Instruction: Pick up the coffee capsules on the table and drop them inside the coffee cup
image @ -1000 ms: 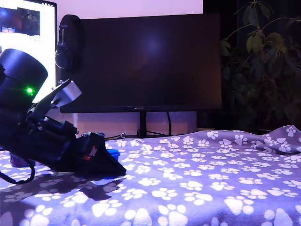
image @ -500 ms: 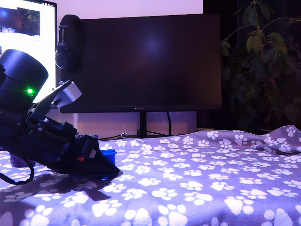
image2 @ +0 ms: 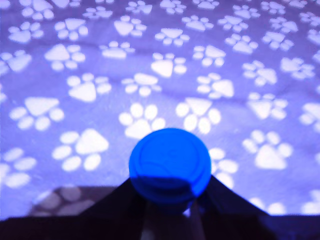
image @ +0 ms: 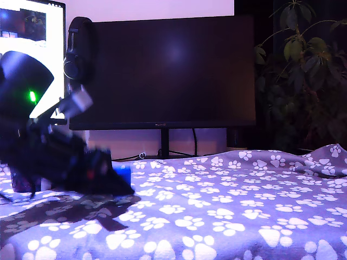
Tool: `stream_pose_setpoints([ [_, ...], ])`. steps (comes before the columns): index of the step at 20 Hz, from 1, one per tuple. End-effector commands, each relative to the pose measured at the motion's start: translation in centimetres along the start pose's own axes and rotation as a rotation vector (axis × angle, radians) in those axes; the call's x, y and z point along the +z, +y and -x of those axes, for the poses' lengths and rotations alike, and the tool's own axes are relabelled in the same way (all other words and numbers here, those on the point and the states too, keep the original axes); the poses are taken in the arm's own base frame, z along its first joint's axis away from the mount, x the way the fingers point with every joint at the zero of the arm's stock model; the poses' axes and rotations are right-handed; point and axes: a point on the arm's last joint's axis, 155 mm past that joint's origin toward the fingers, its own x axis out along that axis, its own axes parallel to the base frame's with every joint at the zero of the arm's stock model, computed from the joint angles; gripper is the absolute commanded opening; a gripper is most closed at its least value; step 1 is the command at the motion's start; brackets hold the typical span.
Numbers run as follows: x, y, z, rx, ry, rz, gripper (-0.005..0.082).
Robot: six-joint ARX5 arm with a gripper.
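We see the blue capsule [image2: 170,165] pinched between the two dark fingers [image2: 227,202] of the gripper [image: 120,183], round flat end facing the wrist camera, paw-print cloth behind it. In the exterior view the blue capsule [image: 122,173] sits at the gripper tip, low over the table [image: 233,206] near its left edge in that view; contact with the cloth can't be told. So the gripper is clamped on the capsule. Arm [image: 38,141] is motion-blurred, green light on its housing. Behind: a dark monitor [image: 168,70], a lit screen [image: 24,27] at the exterior view's left, a plant [image: 309,65] on its right.
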Motion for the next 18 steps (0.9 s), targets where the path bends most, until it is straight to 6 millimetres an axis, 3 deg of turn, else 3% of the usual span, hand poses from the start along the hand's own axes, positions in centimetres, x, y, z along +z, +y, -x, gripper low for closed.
stream_pose_setpoints([
  [1, 1.5, -0.4, 0.8, -0.003, -0.029, -0.021, 0.0104],
  [8, 3.5, -0.2, 4.2, 0.061, -0.018, -0.014, 0.0087],
  [14, 5.0, 2.3, 7.7, 0.167, -0.046, 0.014, 0.0087],
  [18, 5.1, 4.9, 9.7, 0.244, -0.053, 0.055, 0.0087],
])
